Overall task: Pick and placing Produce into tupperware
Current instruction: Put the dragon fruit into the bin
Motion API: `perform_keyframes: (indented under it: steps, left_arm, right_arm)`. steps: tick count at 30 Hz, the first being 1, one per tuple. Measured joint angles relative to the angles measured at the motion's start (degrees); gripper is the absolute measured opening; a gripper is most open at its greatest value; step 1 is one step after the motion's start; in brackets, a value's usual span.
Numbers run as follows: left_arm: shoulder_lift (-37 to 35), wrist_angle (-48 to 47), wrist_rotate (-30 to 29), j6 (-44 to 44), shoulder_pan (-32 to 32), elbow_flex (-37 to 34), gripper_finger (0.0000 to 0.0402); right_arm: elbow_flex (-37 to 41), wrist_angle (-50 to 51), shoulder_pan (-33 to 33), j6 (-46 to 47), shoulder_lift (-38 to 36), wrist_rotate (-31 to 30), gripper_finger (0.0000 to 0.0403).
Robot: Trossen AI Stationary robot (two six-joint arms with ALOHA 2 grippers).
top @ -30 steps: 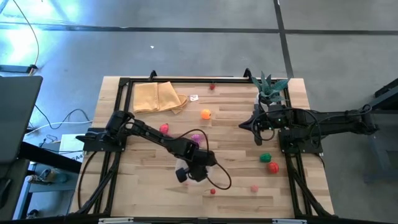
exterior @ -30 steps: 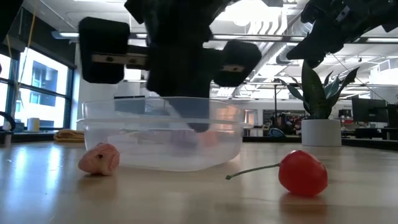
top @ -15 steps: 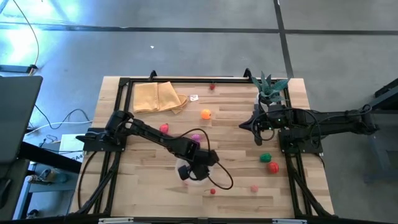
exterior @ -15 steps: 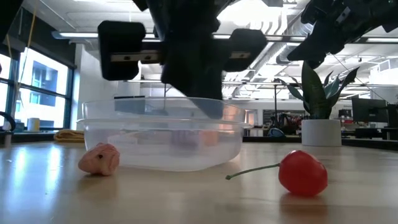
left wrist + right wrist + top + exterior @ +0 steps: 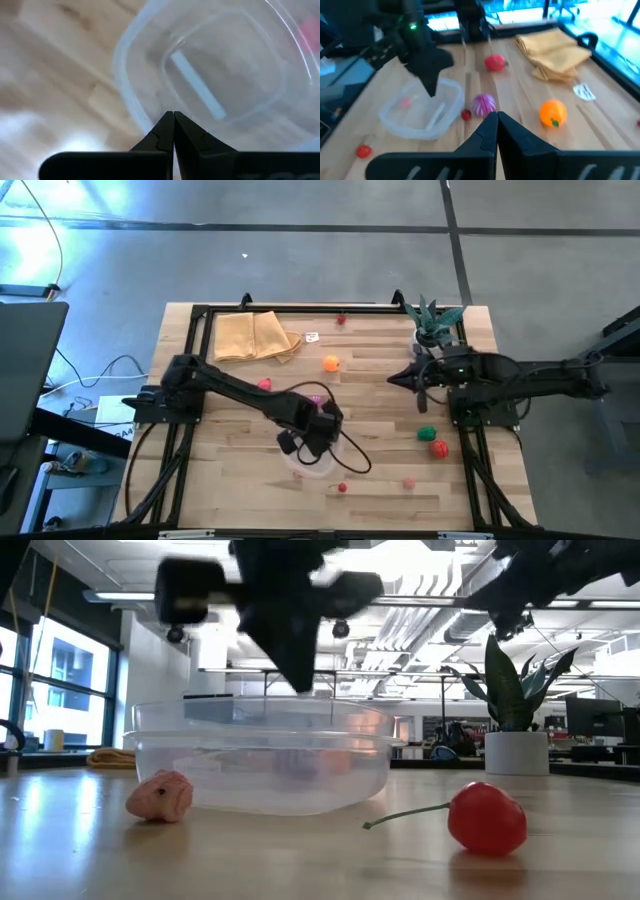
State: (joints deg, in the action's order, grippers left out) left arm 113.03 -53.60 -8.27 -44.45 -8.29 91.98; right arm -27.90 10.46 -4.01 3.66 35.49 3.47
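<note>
Since a second ago the left tool (image 5: 318, 423) has been raised out of the tupperware (image 5: 262, 768) and drawn slightly away from the near table edge; its fingers are pressed together with nothing between them, as the left wrist view confirms. The right tool (image 5: 392, 379) has barely shifted, is likewise pressed together and empty, and waits well apart from the tupperware, beside the potted plant (image 5: 436, 321).

The tupperware is a clear, thin-walled, round-cornered tub, judged light, slightly flexible and likely to slide on the smooth wooden table (image 5: 380, 350) if nudged. A faint pink piece (image 5: 406, 103) shows through its wall but lies outside it.

The produce is small, hard-looking toy plastic, judged light and prone to rolling. Just beside the tupperware lie a pale pink lumpy piece (image 5: 160, 795), a glossy cherry with a thin stem (image 5: 487, 818) and a ribbed magenta piece (image 5: 484, 104). Farther from the tupperware lie a smooth orange fruit (image 5: 331, 363) and a red strawberry (image 5: 494, 62).

Round pieces are best pinched across the middle; the cherry's stem looks too thin to hold.
</note>
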Motion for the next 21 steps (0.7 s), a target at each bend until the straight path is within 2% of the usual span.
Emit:
perform_keyframes:
  steps: [6,12,21]
  left_arm:
    - [-8.53,-1.97,-2.68,3.21,3.7,-3.89,0.0001]
    - [-18.36,0.06,-2.91,4.9,7.74,-11.34,0.0001]
    - [-33.57,14.82,3.39,6.29,13.26,-28.81,0.0001]
  right_arm:
    - [-0.11,6.13,-0.02,0.41,-8.42,-0.01,0.0]
    - [0.0,10.67,0.0,2.4,-10.95,0.01,0.0]
    - [0.0,13.83,-0.02,2.94,-10.3,-0.01,0.0]
